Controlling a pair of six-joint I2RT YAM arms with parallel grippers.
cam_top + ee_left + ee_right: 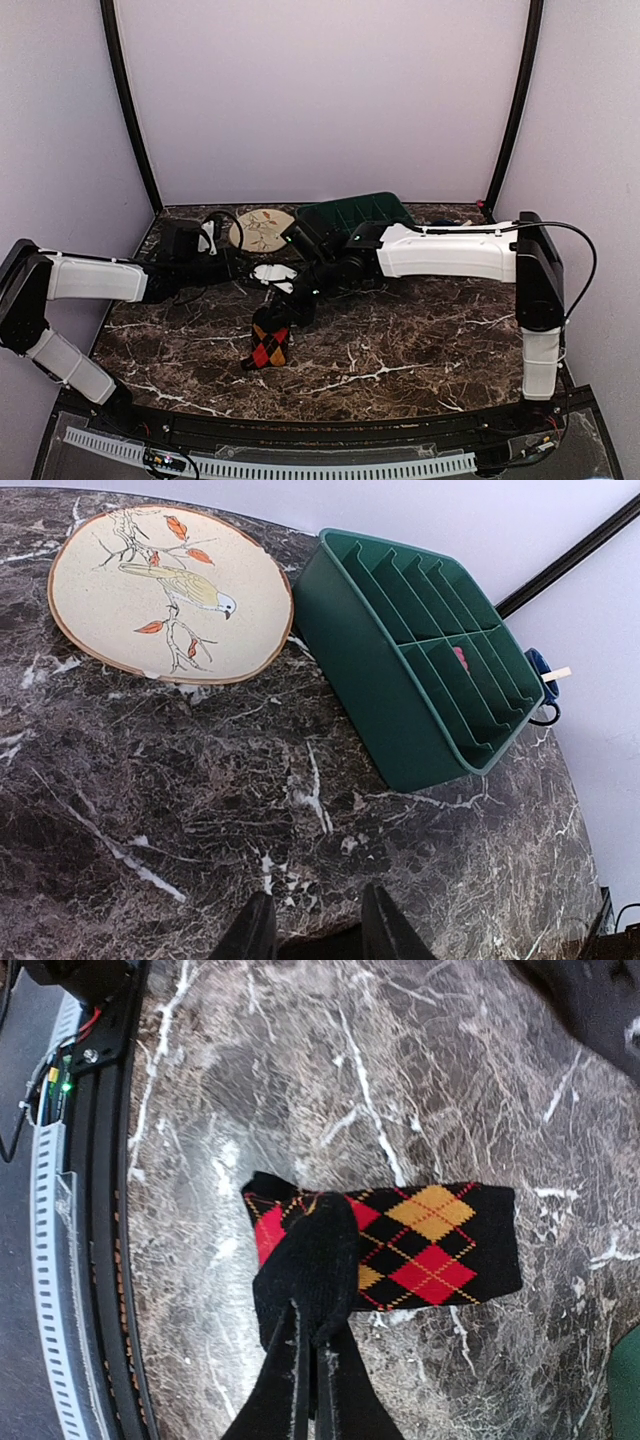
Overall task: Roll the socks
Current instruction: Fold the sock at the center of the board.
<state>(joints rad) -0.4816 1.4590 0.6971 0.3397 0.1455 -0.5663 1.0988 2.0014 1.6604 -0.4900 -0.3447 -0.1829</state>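
The right hand is closed on a folded black edge of the sock, which lies on the bench directly below it. The left hand is open and empty, away from it. I think this thin pinch may slip, and then the fold would fall open.

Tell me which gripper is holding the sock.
The right gripper: it is pinched shut on a black fold of the argyle sock, while the left gripper hangs open above the marble table, holding nothing.
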